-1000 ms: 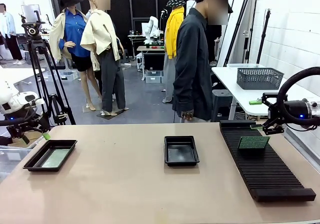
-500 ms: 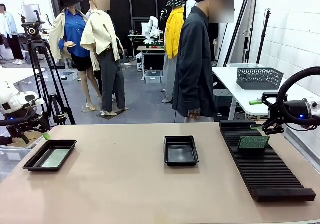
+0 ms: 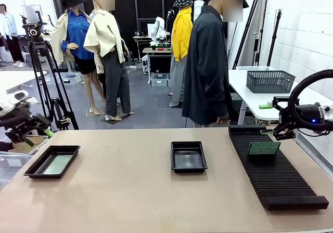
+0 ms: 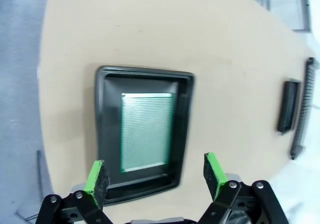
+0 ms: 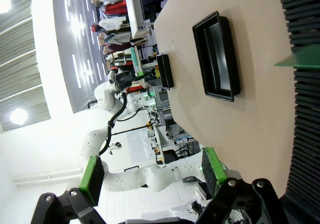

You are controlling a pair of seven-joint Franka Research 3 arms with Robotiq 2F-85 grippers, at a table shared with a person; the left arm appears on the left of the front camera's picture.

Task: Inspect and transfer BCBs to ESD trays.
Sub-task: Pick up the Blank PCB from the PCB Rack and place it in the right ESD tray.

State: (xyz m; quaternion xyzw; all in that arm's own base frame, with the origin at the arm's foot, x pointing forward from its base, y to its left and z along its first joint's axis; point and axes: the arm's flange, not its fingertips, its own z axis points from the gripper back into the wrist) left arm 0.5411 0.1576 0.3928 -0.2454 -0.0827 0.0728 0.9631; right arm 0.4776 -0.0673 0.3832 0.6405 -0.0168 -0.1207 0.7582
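Both my jaws are wide open and empty. The BCB [image 3: 264, 148] on the rack [image 3: 283, 183] seems thin, light and stiff but fragile, so I would pinch it by its edges.

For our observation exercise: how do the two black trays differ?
The left tray holds a green BCB; the middle tray shows a bare black floor. The left tray sits near the left edge of the table; the middle tray, centrally. Both are shallow, black, rectangular.
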